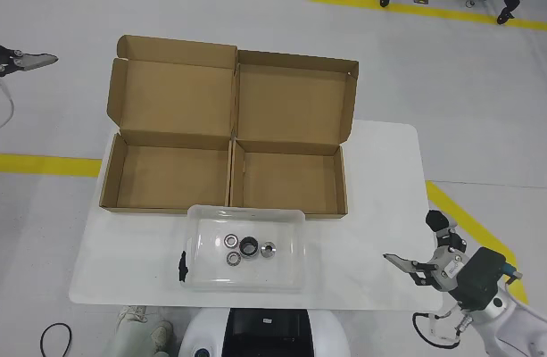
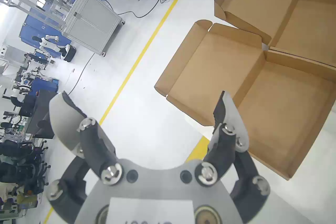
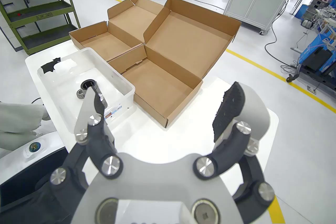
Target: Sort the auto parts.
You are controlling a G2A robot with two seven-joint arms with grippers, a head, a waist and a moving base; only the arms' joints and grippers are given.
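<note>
Right gripper, lower right of the top view: fingers spread, empty, at the table edge. Left gripper, upper left: likewise apart, well off the table. Auto parts unsorted in the clear bin, lower centre. Open cardboard boxes just behind, likely one per kind.

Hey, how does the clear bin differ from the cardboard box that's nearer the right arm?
The clear bin is see-through plastic; the cardboard box is opaque brown card. The clear bin holds several round metal parts; the cardboard box is empty. The cardboard box has a hinged lid folded open behind it; the clear bin has no lid on it. Both are rectangular, open on top and sit on the white table.
</note>
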